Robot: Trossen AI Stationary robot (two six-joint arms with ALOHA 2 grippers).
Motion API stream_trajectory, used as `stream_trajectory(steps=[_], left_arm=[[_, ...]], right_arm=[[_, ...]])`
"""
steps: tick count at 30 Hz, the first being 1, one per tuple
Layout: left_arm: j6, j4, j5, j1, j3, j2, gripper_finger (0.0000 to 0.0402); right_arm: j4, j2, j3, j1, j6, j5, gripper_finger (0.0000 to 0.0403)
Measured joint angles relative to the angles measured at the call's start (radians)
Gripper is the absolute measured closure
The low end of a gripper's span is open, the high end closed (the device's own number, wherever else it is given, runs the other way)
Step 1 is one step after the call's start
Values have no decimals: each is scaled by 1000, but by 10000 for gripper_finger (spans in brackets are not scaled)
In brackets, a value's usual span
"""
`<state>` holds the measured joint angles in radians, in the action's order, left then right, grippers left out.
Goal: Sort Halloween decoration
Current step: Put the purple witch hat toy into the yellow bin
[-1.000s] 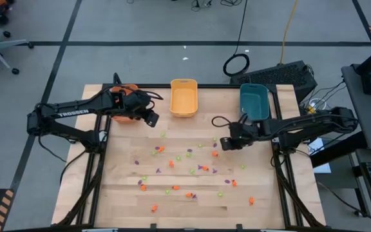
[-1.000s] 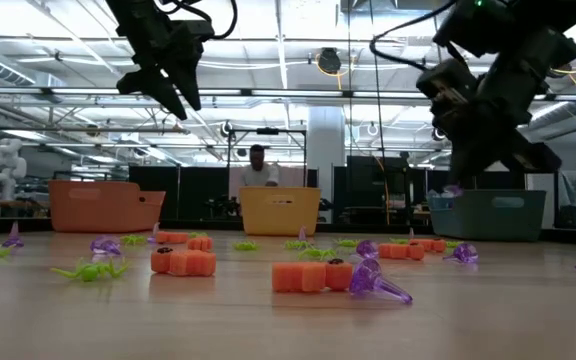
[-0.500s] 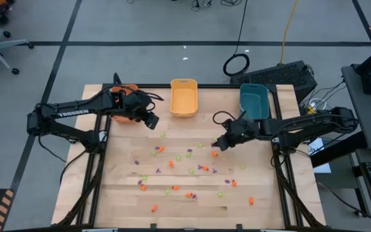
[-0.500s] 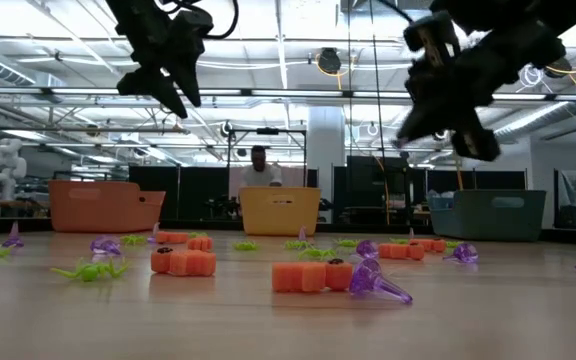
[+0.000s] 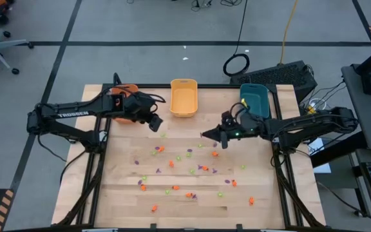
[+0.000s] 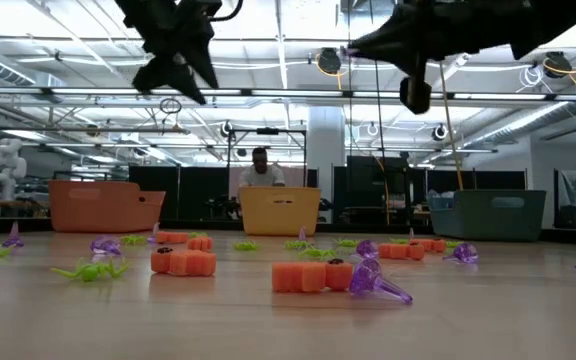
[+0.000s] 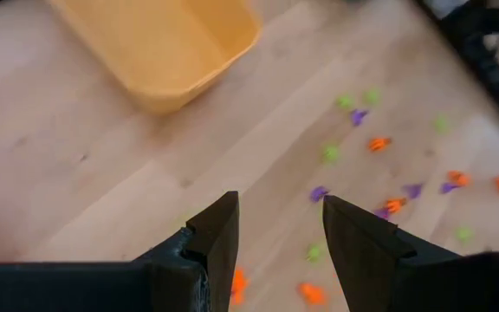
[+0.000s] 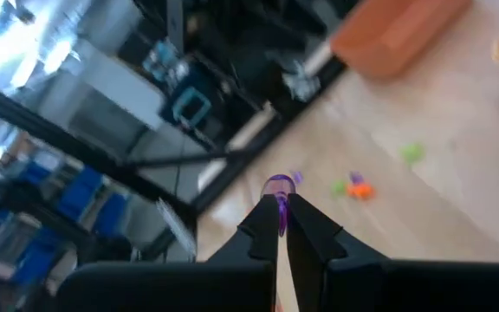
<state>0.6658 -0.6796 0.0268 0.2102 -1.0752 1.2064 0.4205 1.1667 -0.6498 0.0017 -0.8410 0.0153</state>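
Right gripper [image 8: 281,217]: fingers together, clamped on a purple trinket [image 8: 277,185]; raised above table centre-right, at 7 o'clock from the teal bin [image 5: 254,100].
Left gripper [image 7: 280,227]: fingers apart, empty; raised between orange bin [image 5: 126,91] and yellow bin [image 5: 183,97].
Halloween decoration [image 5: 192,170]: orange, green and purple trinkets scattered across the table [image 5: 118,200], toward 6 o'clock from the bins.

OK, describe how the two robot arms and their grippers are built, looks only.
Both arms are dark, slender and jointed, each mounted at a table edge. The left arm carries white TROSSEN lettering along its link; the right arm shows no lettering here. Black cables loop near both wrists. The left gripper has two blocky, wedge-shaped dark fingers; the right gripper has two similar dark fingers tapering to narrow tips.
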Motion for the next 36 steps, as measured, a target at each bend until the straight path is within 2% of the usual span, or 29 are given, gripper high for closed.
stream_trajectory(steps=[8,12,16,23,31,36], left_arm=[[-23,156,-23,-17,0,0,234],[-16,174,-86,-17,-22,0,234],[-17,180,-93,-22,-52,0,235],[7,280,-82,-23,-89,0,236],[1,334,-83,-43,-122,0,236],[7,333,-89,-66,-122,0,236]], right_arm=[[91,0,-5,-1,98,-46,403],[88,0,-29,-1,158,-40,403],[85,0,-62,-11,269,-34,403],[58,-2,-139,-54,366,115,403],[41,-20,-196,-74,419,199,403],[24,-49,-196,-80,420,203,403]])
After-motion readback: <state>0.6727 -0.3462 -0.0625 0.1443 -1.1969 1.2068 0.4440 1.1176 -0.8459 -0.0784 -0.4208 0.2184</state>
